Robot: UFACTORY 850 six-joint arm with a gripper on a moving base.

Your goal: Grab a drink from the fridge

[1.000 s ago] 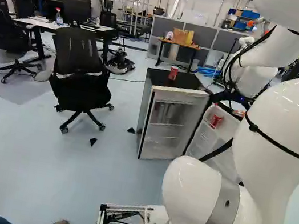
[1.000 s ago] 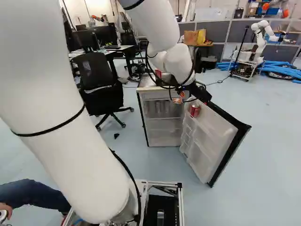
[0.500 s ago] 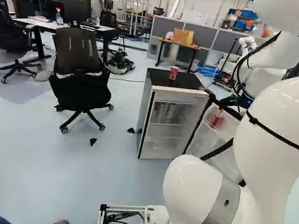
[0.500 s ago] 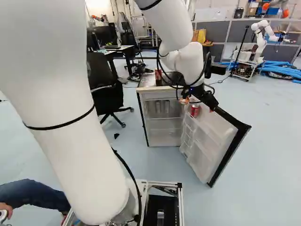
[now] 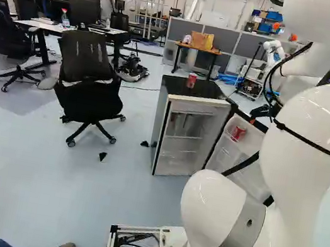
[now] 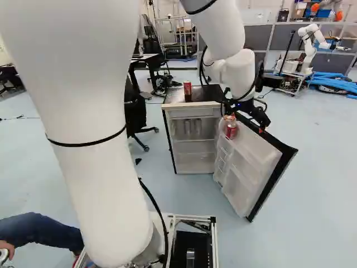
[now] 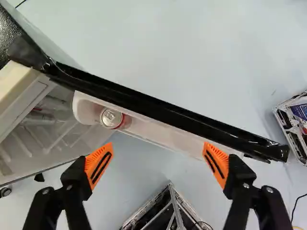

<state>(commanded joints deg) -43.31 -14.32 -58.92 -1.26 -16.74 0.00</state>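
In the right base view my gripper (image 6: 245, 124) is over the top of the open fridge door (image 6: 254, 167). Seen from the wrist, the gripper (image 7: 158, 149) is wide open with nothing between its orange pads. A red can (image 7: 111, 118) stands upright in the door's top shelf (image 7: 165, 137), ahead of the finger nearer the fridge body and touching neither finger. The left base view also shows this can (image 5: 237, 134). Another red can (image 5: 191, 81) is on top of the fridge (image 5: 159, 129). Silvery drinks (image 6: 192, 128) stand inside on the upper shelf.
The door's black outer edge (image 7: 168, 111) runs across ahead of the fingers. An office chair (image 5: 91, 88) stands beside the fridge. Another robot (image 6: 308, 50) is on a cart farther back, by blue tubes (image 6: 334, 82). A low desk (image 5: 197, 49) stands behind the fridge.
In the right base view my arm's upper part and gripper have moved to the right along the open door, uncovering the can on the fridge top. The base, door and cans have stayed put.
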